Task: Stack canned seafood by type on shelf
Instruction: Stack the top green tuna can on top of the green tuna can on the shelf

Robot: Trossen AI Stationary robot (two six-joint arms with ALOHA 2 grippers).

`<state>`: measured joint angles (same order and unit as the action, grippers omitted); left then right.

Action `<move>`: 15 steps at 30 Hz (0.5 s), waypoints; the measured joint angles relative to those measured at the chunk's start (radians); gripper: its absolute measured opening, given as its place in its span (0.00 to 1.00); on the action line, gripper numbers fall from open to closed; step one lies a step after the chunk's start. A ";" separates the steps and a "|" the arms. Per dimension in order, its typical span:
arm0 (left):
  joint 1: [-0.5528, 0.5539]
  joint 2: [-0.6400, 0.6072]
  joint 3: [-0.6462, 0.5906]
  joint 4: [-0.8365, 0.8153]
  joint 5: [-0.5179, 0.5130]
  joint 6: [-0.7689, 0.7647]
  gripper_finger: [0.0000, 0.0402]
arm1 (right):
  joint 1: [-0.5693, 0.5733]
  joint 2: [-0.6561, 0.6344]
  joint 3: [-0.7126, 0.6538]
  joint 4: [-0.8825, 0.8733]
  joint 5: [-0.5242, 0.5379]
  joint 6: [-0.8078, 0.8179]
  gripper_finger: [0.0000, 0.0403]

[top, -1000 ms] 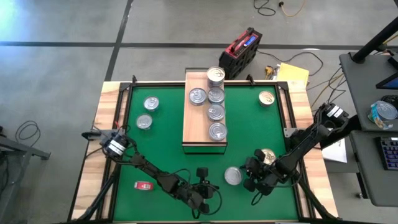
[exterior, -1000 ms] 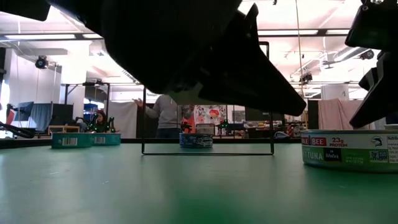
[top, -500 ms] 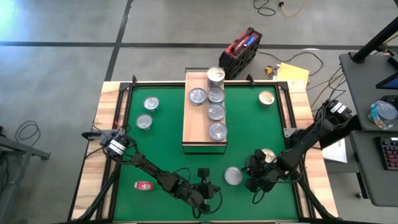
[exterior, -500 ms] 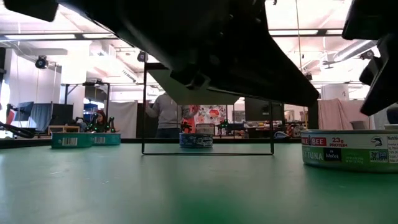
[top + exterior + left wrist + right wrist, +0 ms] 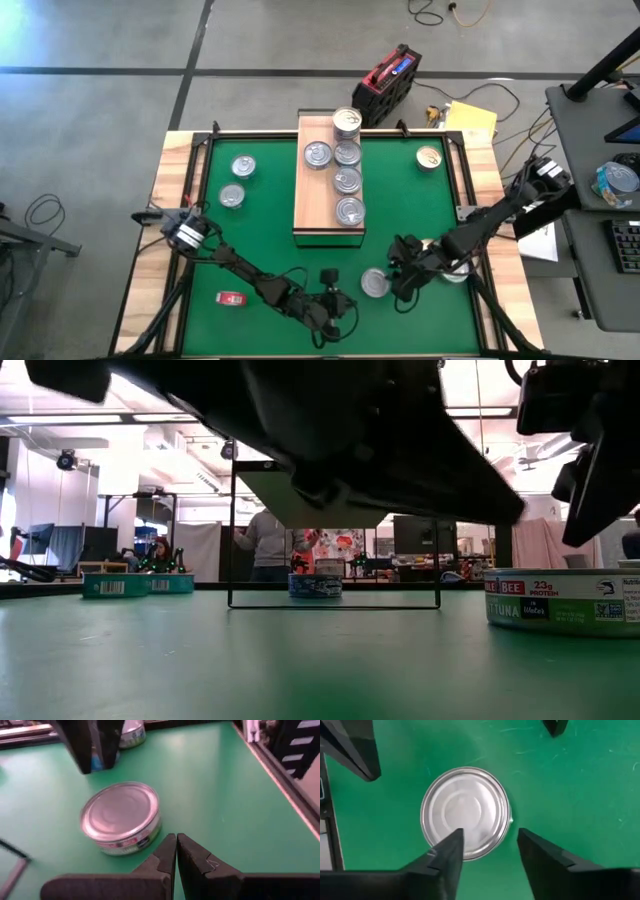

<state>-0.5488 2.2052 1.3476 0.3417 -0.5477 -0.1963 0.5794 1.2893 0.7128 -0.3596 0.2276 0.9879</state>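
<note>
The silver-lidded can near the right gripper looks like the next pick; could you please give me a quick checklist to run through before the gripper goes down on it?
1. Right gripper open: ok, a clear gap between its fingers.
2. Right gripper empty: ok, nothing between the fingers.
3. Silver-lidded can lined up: not ok, it sits ahead of the fingers and off toward one of them, not centred in the gap.
4. Can upright on the green mat, nothing stacked on it: ok.
5. Left gripper out of the way: cannot tell; it is shut, above the mat beside the same can.
6. Free space on the shelf: ok, bare wood beside the row of cans.
</note>
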 joint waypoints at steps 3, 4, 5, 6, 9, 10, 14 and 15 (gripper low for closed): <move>0.003 0.036 0.001 0.049 0.016 0.004 0.00 | -0.004 0.011 0.000 0.002 0.001 -0.003 0.53; 0.003 0.043 0.002 0.039 0.010 -0.001 0.00 | -0.004 0.014 0.000 0.004 0.000 -0.003 0.56; 0.003 0.047 0.008 0.035 0.006 -0.001 0.00 | -0.004 0.016 0.000 0.002 0.001 0.004 0.58; 0.003 0.049 0.017 0.036 0.005 0.011 0.00 | -0.004 0.016 0.000 0.004 0.000 0.009 0.60; 0.009 0.054 0.048 0.053 0.002 0.044 0.00 | -0.004 0.020 0.000 0.007 0.008 0.014 0.64; 0.011 0.058 0.056 0.055 0.005 0.050 0.00 | -0.004 0.022 -0.001 0.007 0.008 0.013 0.65; 0.028 0.101 0.080 0.039 0.042 0.053 0.00 | -0.004 0.028 -0.010 0.034 0.009 0.015 0.67; 0.032 0.109 0.088 0.038 0.047 0.052 0.00 | -0.004 0.033 -0.012 0.038 0.009 0.015 0.67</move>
<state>-0.5172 2.3140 1.4351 0.3801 -0.5012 -0.1442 0.5751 1.3220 0.7012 -0.3216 0.2361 1.0031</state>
